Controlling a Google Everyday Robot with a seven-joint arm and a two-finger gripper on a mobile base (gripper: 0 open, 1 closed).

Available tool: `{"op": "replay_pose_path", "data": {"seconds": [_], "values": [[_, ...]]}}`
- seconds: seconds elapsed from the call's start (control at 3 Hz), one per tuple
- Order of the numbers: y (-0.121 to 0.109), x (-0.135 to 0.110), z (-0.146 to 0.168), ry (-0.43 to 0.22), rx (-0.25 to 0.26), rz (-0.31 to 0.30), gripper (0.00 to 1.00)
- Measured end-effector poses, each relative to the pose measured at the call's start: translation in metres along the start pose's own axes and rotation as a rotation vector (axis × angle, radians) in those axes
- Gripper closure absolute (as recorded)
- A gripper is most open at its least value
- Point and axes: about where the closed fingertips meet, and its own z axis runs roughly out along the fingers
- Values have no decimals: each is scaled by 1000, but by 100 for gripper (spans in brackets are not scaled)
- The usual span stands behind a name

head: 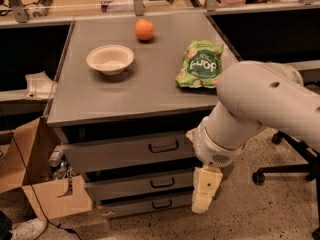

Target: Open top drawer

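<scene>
Camera view: top drawer (120, 153) shut; jaws, state not discernible, hung below-right of its handle (163, 146); handle could be missed through misalignment.

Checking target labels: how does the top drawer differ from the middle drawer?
The top drawer is taller and wider than the middle drawer. The hand hangs before the middle drawer's right end, below the top drawer. Both are grey, look shut, with a dark centre handle.
</scene>
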Motion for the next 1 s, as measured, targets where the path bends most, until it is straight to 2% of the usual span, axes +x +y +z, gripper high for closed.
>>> {"op": "replay_pose_path", "data": {"seconds": [0.33, 0.67, 1.0], "values": [[0, 0, 0, 0, 0, 1, 0], [10, 0, 16, 14, -26, -6, 0], [10, -1, 57, 2, -91, 9, 0]]}}
